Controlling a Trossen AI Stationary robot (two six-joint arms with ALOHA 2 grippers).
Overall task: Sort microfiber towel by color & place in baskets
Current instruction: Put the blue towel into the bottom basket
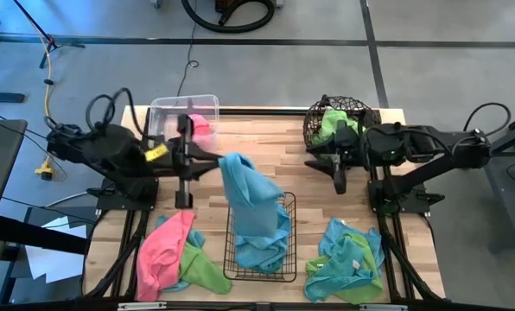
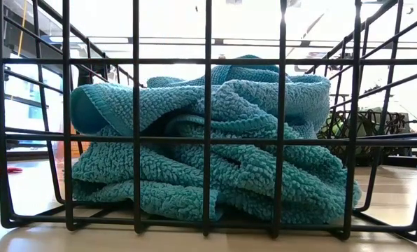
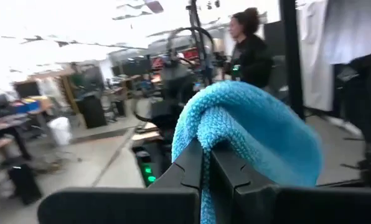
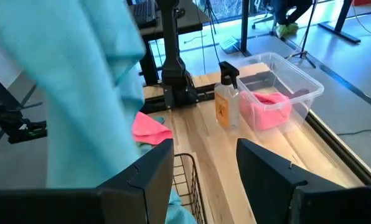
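Left gripper, frame centre, pinches a blue towel hanging over the black wire basket. Right gripper hovers open beside the round basket. Towel piles flank the lower tabletop.

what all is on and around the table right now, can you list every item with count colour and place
clear tub: one, far left corner, pink towel inside
round wire basket: one, dark, far right corner, green towel inside
black grid basket: one, near middle, blue towels inside
hanging blue towel: one, over the grid basket
left pile: pink, green and blue towels, near left
right pile: blue and green towels, near right
spray bottle: one, amber, beside the tub
people: two, one in a dark top, in the room behind
left end effector: shut on the hanging blue towel
right end effector: open, empty, by the round basket
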